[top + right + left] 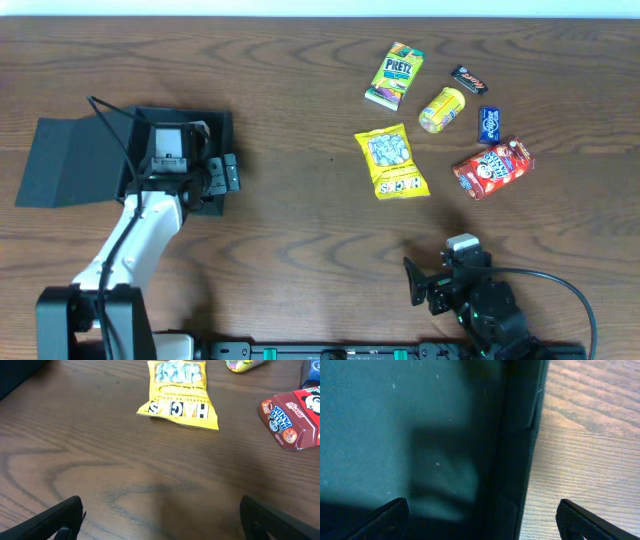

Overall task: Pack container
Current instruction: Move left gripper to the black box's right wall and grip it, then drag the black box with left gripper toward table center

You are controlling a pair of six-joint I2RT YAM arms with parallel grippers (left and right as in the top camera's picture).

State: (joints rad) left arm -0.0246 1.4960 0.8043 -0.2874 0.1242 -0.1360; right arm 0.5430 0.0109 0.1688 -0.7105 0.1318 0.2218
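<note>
The box (218,128) lies at nine o'clock on the table (300,240), its lid (70,160) thrown flat toward nine so the inside is free to load. My left claw (482,510) hangs wide open above it, holding nothing: one finger (385,520) over the dark floor, the other over bare wood past the three o'clock wall (515,435), I judge to steady that wall. Well apart at two o'clock wait the yellow bag (390,160), green packet (395,75), yellow tub (442,108) and red pack (493,167), loose and reachable. My right claw (160,510), at five o'clock, gapes empty, facing twelve toward the yellow bag, the nearest pick. Where I can see inside, nothing is packed yet.
</note>
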